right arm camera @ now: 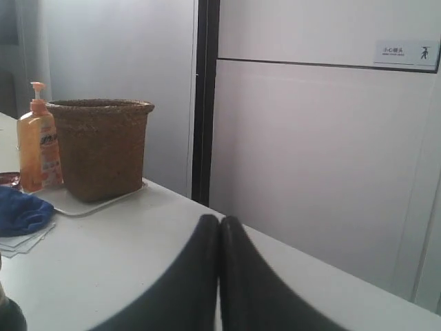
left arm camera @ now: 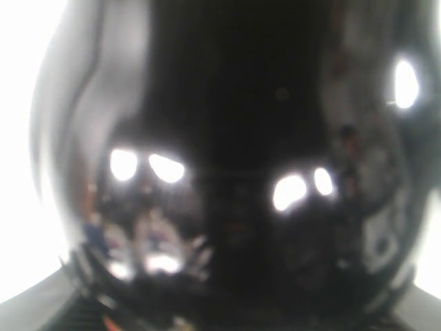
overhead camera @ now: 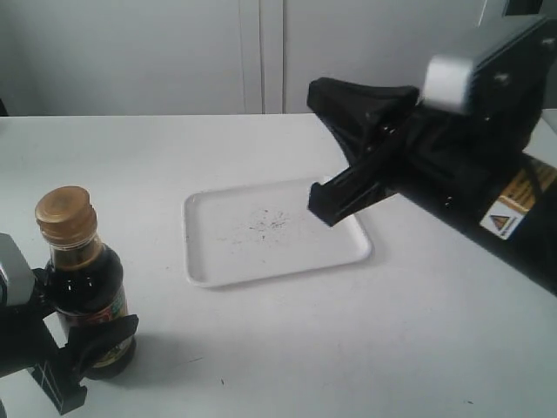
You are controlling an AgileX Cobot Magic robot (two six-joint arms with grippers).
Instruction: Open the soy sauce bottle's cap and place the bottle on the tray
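Note:
The soy sauce bottle [overhead camera: 83, 287] stands upright on the white table at the near left, dark liquid inside, with its golden-brown cap [overhead camera: 65, 213] closed. My left gripper [overhead camera: 87, 338] is shut on the bottle's lower body at the label. In the left wrist view the dark glass of the bottle [left arm camera: 227, 172] fills the picture in a blur and hides the jaws. The white tray [overhead camera: 278, 274] lies at the table's middle, bearing only dark specks. My right gripper [overhead camera: 320, 207] hangs over the tray's right part, shut on nothing, its fingers pressed together [right arm camera: 220, 224].
The right wrist view shows a woven brown basket [right arm camera: 102, 148] on a white tray, an orange pump bottle [right arm camera: 38, 148] and a blue cloth [right arm camera: 21, 210] at the far end of the table. Pale wall panels [overhead camera: 261, 52] stand behind the table.

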